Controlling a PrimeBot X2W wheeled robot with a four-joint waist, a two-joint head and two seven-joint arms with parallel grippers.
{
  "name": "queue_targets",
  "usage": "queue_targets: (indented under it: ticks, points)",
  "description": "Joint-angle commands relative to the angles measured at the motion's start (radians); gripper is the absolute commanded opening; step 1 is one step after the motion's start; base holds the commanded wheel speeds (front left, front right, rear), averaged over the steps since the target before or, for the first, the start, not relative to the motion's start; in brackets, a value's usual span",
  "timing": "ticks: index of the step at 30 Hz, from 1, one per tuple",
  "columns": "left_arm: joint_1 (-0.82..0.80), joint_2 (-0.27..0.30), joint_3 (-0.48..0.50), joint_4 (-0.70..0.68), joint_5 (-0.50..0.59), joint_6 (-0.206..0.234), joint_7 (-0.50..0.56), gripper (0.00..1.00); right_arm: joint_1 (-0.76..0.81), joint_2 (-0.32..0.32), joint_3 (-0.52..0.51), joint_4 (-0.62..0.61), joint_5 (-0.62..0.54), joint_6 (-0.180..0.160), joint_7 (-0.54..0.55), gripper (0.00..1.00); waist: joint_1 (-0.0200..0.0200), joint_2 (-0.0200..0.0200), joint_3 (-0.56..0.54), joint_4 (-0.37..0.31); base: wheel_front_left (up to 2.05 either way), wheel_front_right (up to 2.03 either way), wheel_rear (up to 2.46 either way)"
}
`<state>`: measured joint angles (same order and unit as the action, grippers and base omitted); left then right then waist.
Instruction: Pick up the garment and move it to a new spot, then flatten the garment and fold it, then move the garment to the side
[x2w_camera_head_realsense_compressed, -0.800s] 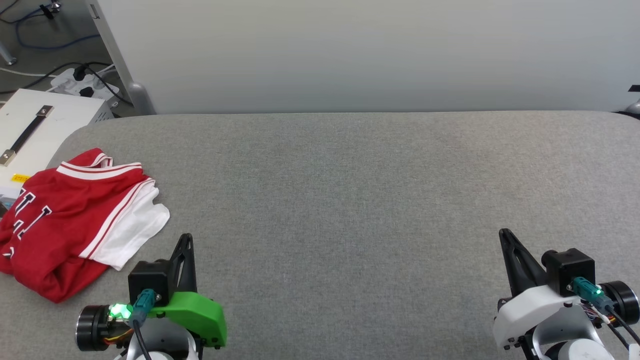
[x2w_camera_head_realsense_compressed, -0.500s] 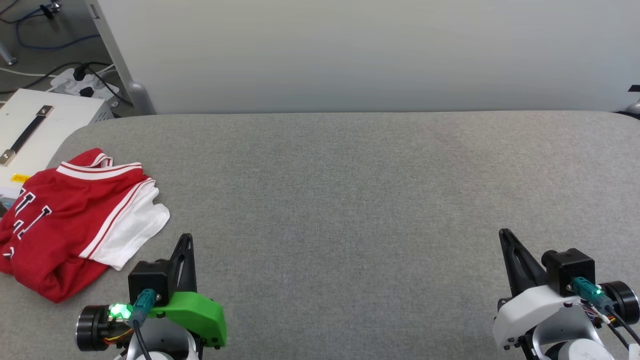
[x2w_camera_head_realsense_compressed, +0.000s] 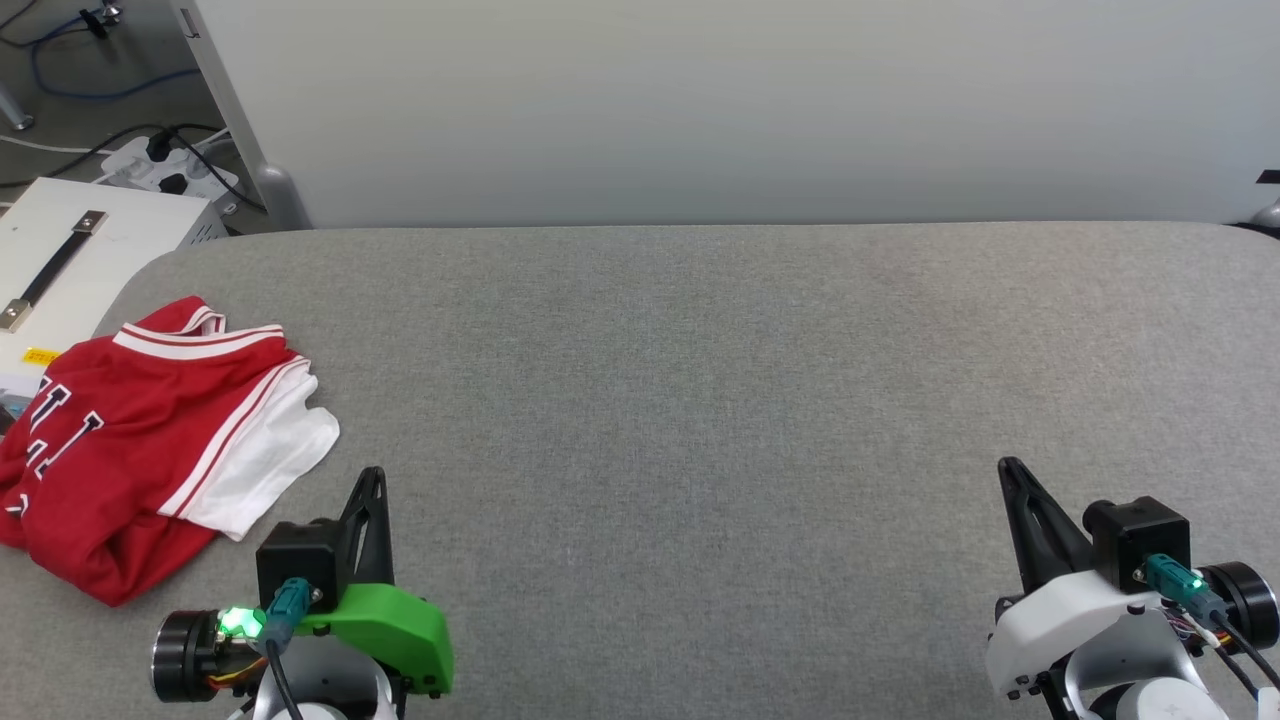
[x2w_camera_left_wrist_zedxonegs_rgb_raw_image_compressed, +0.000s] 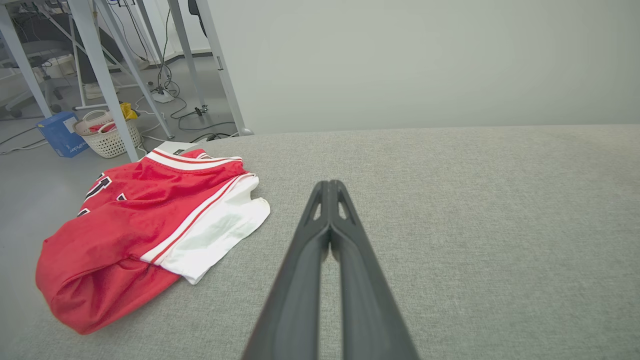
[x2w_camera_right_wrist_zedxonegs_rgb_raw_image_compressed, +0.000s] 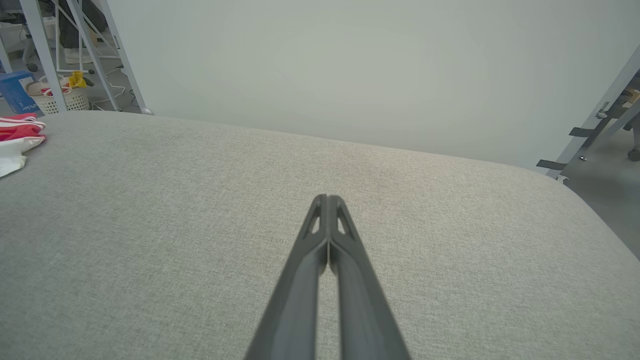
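The garment (x2w_camera_head_realsense_compressed: 140, 440) is a red jersey with a white sleeve and red-white striped trim, lying folded in a bundle at the far left edge of the grey table (x2w_camera_head_realsense_compressed: 700, 380); black letters show on its left part. The left wrist view has the garment (x2w_camera_left_wrist_zedxonegs_rgb_raw_image_compressed: 145, 220) left of my fingers. My left gripper (x2w_camera_head_realsense_compressed: 374, 478) is shut and empty, just right of the garment and apart from it. At the lower right my right gripper (x2w_camera_head_realsense_compressed: 1008, 468) is shut, holding nothing, far from the garment. A corner of the garment (x2w_camera_right_wrist_zedxonegs_rgb_raw_image_compressed: 17, 140) shows at the right wrist view's left edge.
A white box (x2w_camera_head_realsense_compressed: 70, 250) with a dark handle stands off the table's left edge, beside a power strip with cables (x2w_camera_head_realsense_compressed: 170, 165). A pale partition wall (x2w_camera_head_realsense_compressed: 700, 100) runs behind the table. A white basket (x2w_camera_left_wrist_zedxonegs_rgb_raw_image_compressed: 107, 137) and metal frame legs stand on the floor beyond.
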<state>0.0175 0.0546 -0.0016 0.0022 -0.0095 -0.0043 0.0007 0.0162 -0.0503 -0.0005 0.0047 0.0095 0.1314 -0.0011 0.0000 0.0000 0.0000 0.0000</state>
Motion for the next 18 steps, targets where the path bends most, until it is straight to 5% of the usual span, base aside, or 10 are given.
queue_targets:
  ticks: [1, 5, 6, 7, 8, 18]
  points:
    - [-0.017, -0.004, 0.002, -0.002, 0.009, 0.004, -0.001, 0.00, -0.016, 0.000, 0.000, -0.005, -0.009, -0.001, 0.001, 0.00, 0.0000, 0.0000, 0.000, 0.000, 0.00, 0.00, 0.00]
    - [-0.017, -0.004, 0.002, -0.002, 0.009, 0.004, -0.001, 0.00, -0.016, 0.000, 0.000, -0.005, -0.009, -0.001, 0.001, 0.00, 0.0000, 0.0000, 0.000, 0.000, 0.00, 0.00, 0.00]
    - [0.000, 0.000, 0.000, 0.000, 0.000, 0.000, -0.001, 1.00, 0.000, 0.000, 0.000, 0.000, 0.001, 0.000, -0.001, 1.00, 0.0000, 0.0000, 0.000, 0.000, 0.00, 0.00, 0.00]
    - [0.001, 0.000, 0.000, 0.000, -0.001, 0.000, -0.001, 0.00, 0.000, 0.000, 0.000, 0.000, 0.001, 0.000, -0.001, 0.00, 0.0000, 0.0000, 0.000, 0.000, 0.00, 0.00, 0.00]
    - [0.001, 0.000, 0.000, 0.000, -0.001, 0.000, -0.001, 1.00, 0.001, 0.000, -0.001, 0.001, 0.002, 0.000, -0.001, 1.00, 0.0000, 0.0000, 0.000, 0.000, 0.00, 0.00, 0.00]
    - [0.001, 0.000, -0.004, -0.004, -0.009, 0.012, -0.015, 1.00, 0.000, 0.000, -0.006, -0.005, 0.022, 0.000, -0.015, 1.00, 0.0000, 0.0000, 0.001, 0.000, 0.00, 0.00, 0.00]
